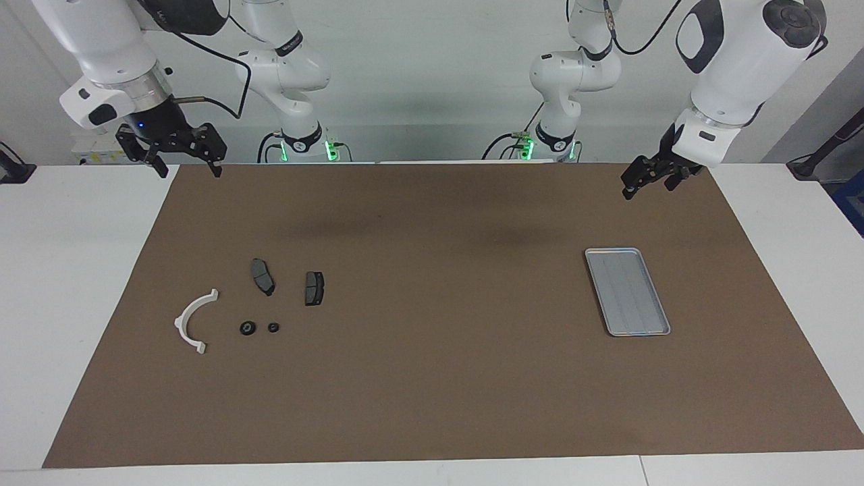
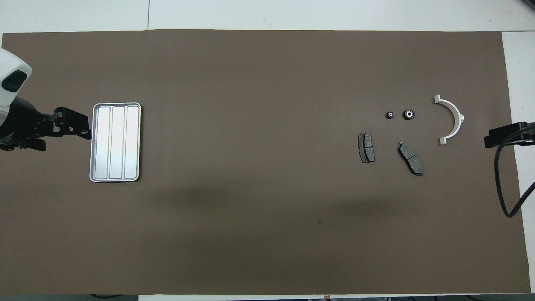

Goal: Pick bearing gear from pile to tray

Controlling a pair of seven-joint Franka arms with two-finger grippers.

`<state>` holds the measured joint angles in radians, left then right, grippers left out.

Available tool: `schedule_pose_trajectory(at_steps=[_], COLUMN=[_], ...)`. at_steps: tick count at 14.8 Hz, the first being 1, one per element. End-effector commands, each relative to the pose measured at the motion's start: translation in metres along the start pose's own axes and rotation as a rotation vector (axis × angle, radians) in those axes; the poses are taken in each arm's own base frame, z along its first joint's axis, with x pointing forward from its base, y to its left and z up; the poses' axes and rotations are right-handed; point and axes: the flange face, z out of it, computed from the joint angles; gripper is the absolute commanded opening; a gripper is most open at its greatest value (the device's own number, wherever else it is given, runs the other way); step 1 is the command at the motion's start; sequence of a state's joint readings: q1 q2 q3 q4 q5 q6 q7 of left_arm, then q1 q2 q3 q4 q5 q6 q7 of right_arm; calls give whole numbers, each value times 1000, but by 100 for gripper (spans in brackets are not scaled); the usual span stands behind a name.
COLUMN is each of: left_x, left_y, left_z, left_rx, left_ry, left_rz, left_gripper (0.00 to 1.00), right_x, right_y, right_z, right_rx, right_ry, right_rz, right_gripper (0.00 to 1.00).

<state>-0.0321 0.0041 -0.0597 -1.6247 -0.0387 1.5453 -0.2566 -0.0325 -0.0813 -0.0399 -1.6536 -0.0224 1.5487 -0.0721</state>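
Black and round, the two small bearing gears (image 1: 248, 328) lie side by side on the brown mat (image 1: 432, 378), at the right arm's end of the table. One is a little bigger than the other (image 1: 273, 327). In the overhead view each shows a pale centre, like a ring with a hole.

I take the white bracket (image 1: 194, 320), a half circle of plastic, as landmark. The bigger gear lies just beside it, toward the left arm's end, and the smaller one comes next in the same direction. Two dark grey brake pads (image 1: 262, 276) lie nearer to the robots than the gears, apart from each other (image 1: 314, 288). No part touches another.

Well apart from the bracket, toward the left arm's end of the table, the silver tray (image 1: 660, 324) rests flat on the mat, with a low rim and long ridges. Nothing is in it.

The facing view shows more of both arms. The right gripper (image 1: 185, 166) hangs near the mat's edge at the right arm's end with its fingers spread and holds nothing. The left gripper (image 1: 644, 181) hangs over the mat's other end, also released and empty. In the overhead view the left gripper seems to reach the tray's rim, but the facing view shows it up in the air.
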Motion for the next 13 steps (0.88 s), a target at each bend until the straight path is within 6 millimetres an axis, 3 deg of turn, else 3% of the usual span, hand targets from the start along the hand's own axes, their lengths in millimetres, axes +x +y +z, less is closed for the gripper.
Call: schedule_pose_trajectory(at_steps=[1, 8, 13], left_x=[-8, -8, -9], left_y=[-2, -2, -1], left_z=[-2, -2, -2], left_rx=[-7, -7, -7], left_ry=[-4, -4, -4], left_rz=[4, 4, 4], left_gripper=[100, 100, 100], right_x=[-5, 2, 42], right_y=[4, 0, 18], right_z=[1, 3, 44], right_rx=[-8, -8, -6], right_ry=[18, 35, 56], right_rz=[-14, -68, -41], right_gripper=[100, 100, 100])
